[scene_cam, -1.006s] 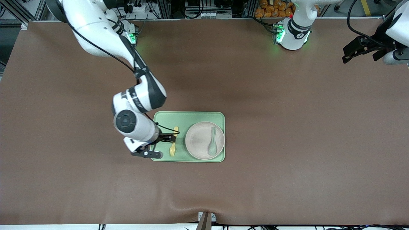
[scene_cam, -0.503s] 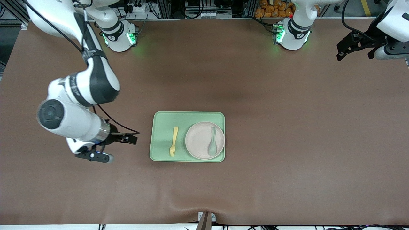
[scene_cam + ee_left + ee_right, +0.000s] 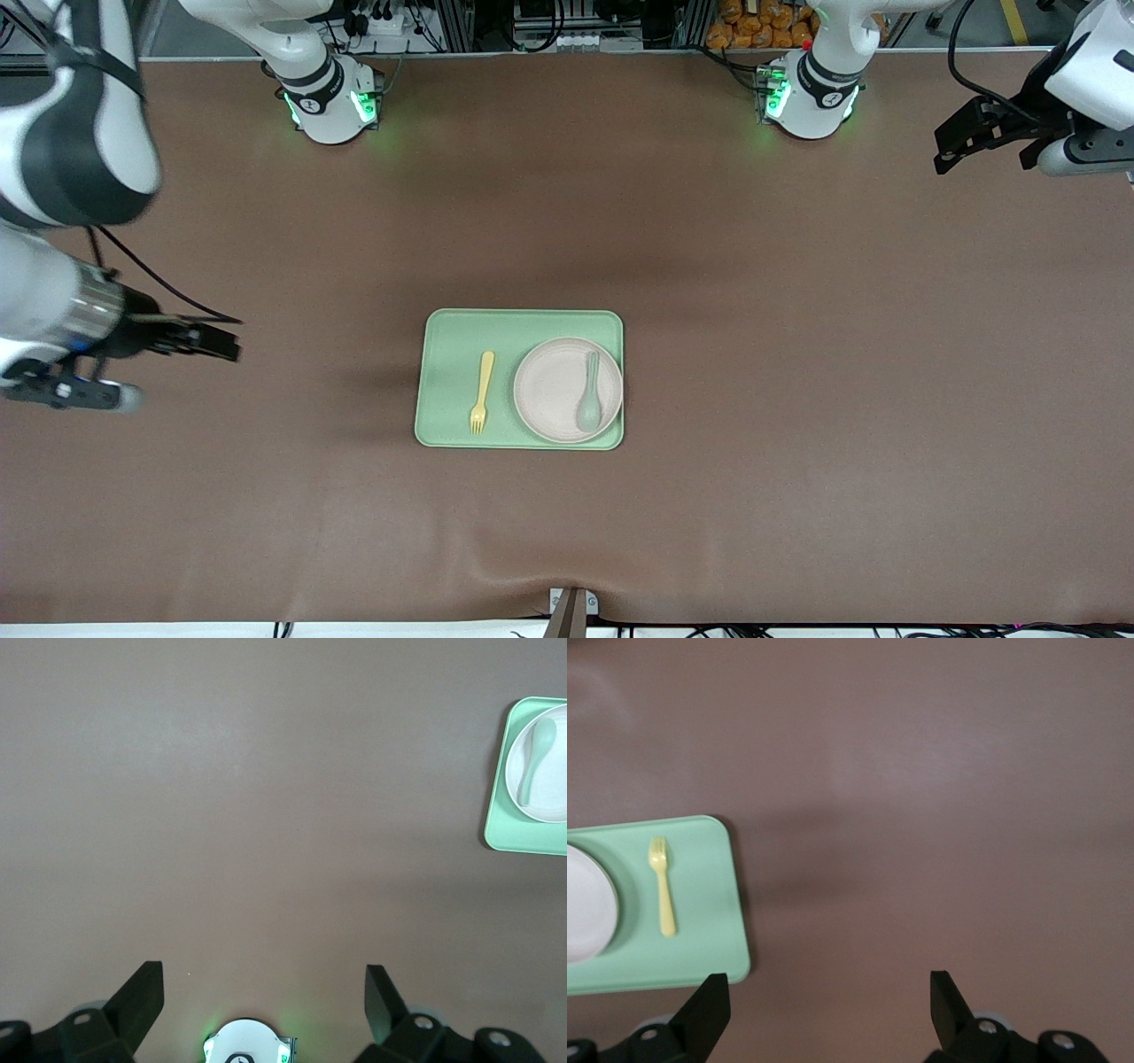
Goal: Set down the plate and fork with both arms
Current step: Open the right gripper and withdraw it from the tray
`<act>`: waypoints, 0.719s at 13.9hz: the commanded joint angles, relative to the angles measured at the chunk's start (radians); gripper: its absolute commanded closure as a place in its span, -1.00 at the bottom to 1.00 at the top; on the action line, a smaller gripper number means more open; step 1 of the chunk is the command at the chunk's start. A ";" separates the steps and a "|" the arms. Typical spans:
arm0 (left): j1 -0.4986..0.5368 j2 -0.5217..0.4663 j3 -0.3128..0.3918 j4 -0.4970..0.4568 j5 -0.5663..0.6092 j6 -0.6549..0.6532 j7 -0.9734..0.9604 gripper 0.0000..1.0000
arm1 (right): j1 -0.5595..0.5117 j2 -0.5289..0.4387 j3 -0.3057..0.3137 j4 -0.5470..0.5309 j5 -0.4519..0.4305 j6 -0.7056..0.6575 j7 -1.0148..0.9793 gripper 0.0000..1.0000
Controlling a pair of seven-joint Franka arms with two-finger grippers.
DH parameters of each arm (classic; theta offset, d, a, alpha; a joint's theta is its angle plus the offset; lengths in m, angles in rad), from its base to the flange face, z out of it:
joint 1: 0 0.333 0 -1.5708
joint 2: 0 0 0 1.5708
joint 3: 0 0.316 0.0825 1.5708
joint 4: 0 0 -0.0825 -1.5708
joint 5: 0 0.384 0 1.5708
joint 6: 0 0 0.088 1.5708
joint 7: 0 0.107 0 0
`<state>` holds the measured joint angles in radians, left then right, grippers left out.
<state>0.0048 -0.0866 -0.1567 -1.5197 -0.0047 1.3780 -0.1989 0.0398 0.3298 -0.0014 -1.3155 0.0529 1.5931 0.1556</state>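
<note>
Both end effectors, left (image 3: 983,142) and right (image 3: 190,341), hung open and empty over bare tabletop (image 3: 797,354); with plate (image 3: 558,390) and fork (image 3: 481,392) seemingly placed on the tray (image 3: 461,332), only drawing the arms back remained.

2 white robot arms (image 3: 62,168) with dark grey joint bands rise from round white bases (image 3: 330,102) ringed by green lights, each base carrying a small round dark badge. Black cables loop along the shells and trail to the wrists. The right arm shows a polished metal collar before its black right gripper (image 3: 217,341); the left gripper (image 3: 961,142) is likewise black and angular. Wrist views show matte black, wedge-shaped fingers (image 3: 142,997) with small screws at their mounts.
</note>
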 commanded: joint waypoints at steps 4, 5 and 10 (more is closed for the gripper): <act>0.007 -0.001 0.006 0.009 0.003 -0.007 0.009 -1.00 | -0.075 -0.228 0.020 -0.206 -0.008 0.004 -0.030 -1.00; 0.007 -0.001 0.006 0.006 0.003 -0.008 0.006 -1.00 | -0.075 -0.280 0.020 -0.279 -0.008 0.036 -0.030 -1.00; 0.007 -0.001 0.006 0.006 0.003 -0.008 0.009 -1.00 | -0.074 -0.393 0.021 -0.420 -0.064 0.048 -0.045 -1.00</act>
<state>0.0067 -0.0861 -0.1483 -1.5206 -0.0047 1.3780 -0.1982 -0.0249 -0.0162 0.0084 -1.6728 0.0261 1.6145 0.1213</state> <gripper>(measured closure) 0.000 0.000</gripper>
